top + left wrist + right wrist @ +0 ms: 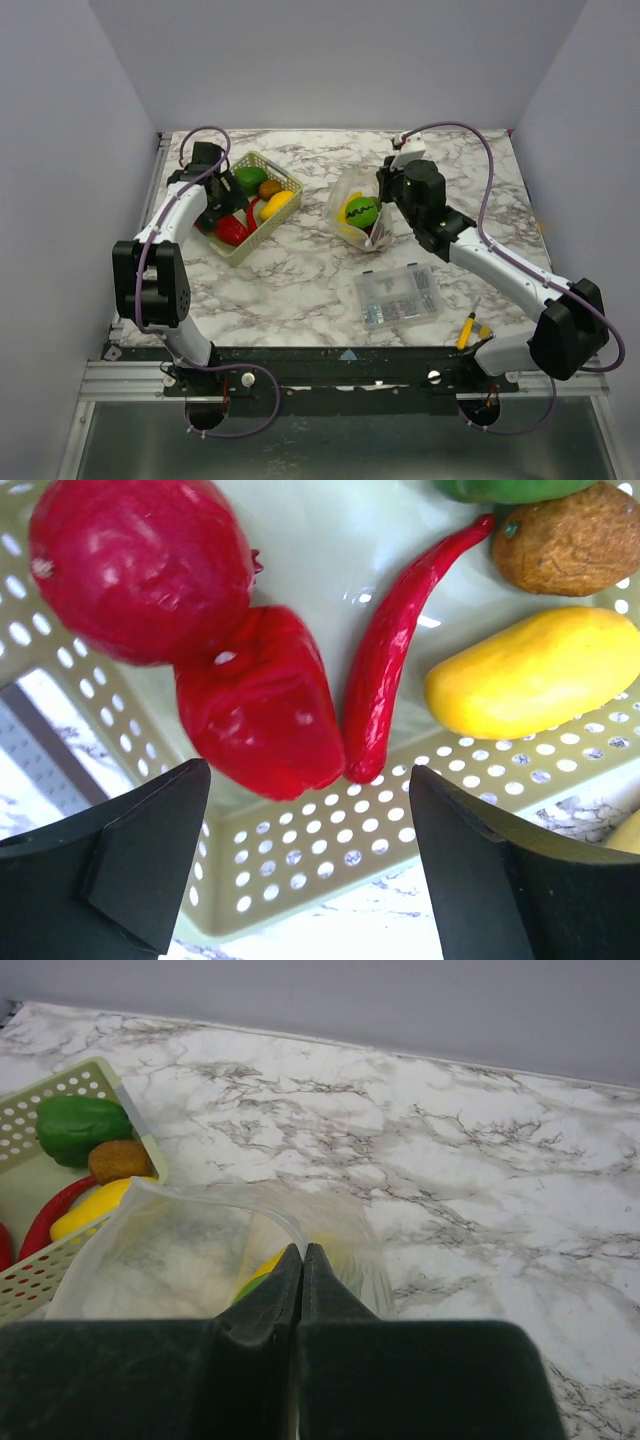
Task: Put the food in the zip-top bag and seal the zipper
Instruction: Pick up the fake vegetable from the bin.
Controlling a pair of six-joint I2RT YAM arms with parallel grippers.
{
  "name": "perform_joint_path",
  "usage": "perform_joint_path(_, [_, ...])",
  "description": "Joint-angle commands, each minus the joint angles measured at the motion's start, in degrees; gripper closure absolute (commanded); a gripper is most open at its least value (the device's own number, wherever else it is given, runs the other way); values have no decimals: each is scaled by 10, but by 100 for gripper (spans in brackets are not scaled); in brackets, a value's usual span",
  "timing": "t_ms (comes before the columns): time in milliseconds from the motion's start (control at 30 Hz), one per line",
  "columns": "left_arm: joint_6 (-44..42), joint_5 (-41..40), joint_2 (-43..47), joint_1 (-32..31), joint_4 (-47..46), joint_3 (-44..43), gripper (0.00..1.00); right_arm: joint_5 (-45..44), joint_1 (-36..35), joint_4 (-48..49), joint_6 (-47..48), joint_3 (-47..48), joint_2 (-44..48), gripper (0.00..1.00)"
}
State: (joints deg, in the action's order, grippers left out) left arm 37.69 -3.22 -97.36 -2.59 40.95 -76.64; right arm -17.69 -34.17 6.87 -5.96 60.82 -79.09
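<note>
From above, the zip-top bag (358, 212) stands on the marble table (300, 280) right of the middle, toward the far edge. It is a clear, soft pouch with its mouth gaping. Inside are a green ball (362, 210) with dark marks and a yellow piece (349, 229) under it. The right gripper (379, 173) sits at the bag's right edge. The lattice basket (283, 180) lies toward the far left corner, with the left gripper (218, 212) over it. A clear compartment box (397, 295) and a yellow-handled tool (467, 330) lie by the near edge, toward the right.

In the left wrist view the fingers (140, 860) stand wide apart with nothing between them, above the basket's near wall. Beyond it lie a round red fruit (140, 565), a red pepper (262, 705), a red chili (395, 650), a yellow fruit (535, 670) and a brown fruit (575, 540), all glossy.

In the right wrist view the jaws are pressed together on the bag's rim, and the plastic looks cloudy and wrinkled, with a bit of yellow and green showing through.
</note>
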Motion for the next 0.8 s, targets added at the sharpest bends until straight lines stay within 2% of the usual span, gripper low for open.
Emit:
perform_joint_path(0, [31,-31,33,-1,39,7,16,10,-4,23,0,1,7,100])
perform_joint_path(267, [115,-5,-14,9,35,2,16,10,-4,22,0,-1,8,100])
perform_joint_path(400, [138,11,-25,13,-4,25,17,11,-4,22,0,0,9,100])
perform_joint_path(567, [141,0,-55,15,-2,11,19,11,-4,22,0,-2,7,100])
perform_joint_path(767, [135,-18,-50,17,-17,26,24,11,-4,23,1,0,5,100])
